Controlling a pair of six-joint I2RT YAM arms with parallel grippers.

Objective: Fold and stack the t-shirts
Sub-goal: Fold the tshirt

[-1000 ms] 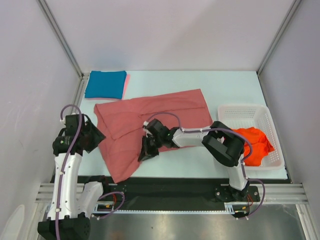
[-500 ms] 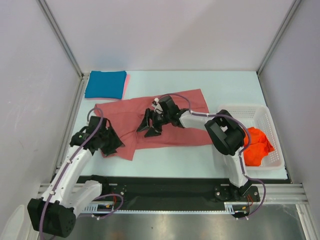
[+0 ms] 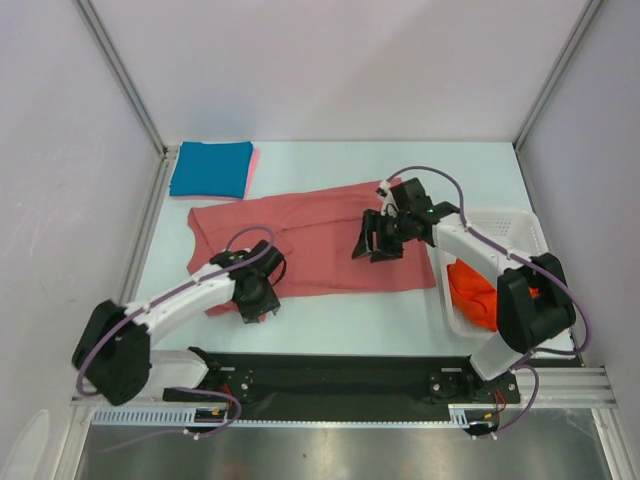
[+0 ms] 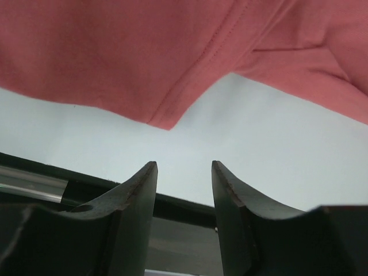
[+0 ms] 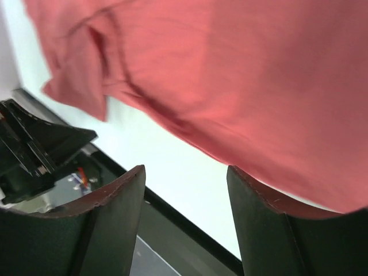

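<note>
Two end effectors, both released, nothing between the fingers. Left end effector [image 3: 260, 305] sits low at the 7 o'clock edge of the salmon-red t-shirt [image 3: 320, 235]. In the left wrist view its fingers [image 4: 138, 195] stand apart [image 4: 184, 172] over bare desk [image 4: 259, 132], w/ the shirt hem [image 4: 144, 57] just beyond the tips at 12 o'clock, not touched. Black front rail [image 4: 34, 167] shows just behind the tips.

Right end effector [image 3: 372, 250] hangs over the 3 o'clock part of the same shirt. In the right wrist view the fingers [image 5: 259, 230] are spread [image 5: 185, 178], and the shirt cloth [image 5: 241, 75] fills the top of the view. Contact w/ the cloth: can't tell.

Salmon-red shirt lies flat across the desk [image 3: 330, 160] centre, running 9 to 3 o'clock, w/ a fold line near its 9 o'clock end. Teal-blue t-shirt [image 3: 210, 168] is folded square at the 11 o'clock corner, a light pink t-shirt [image 3: 253, 172] under it w/ only a thin strip showing on its 3 o'clock side. Orange-red t-shirts [image 3: 470, 295] are bunched in the white basket [image 3: 500, 222] at 4 o'clock, partly hidden by the right arm; basket sits just beside the salmon shirt's 3 o'clock edge.
</note>
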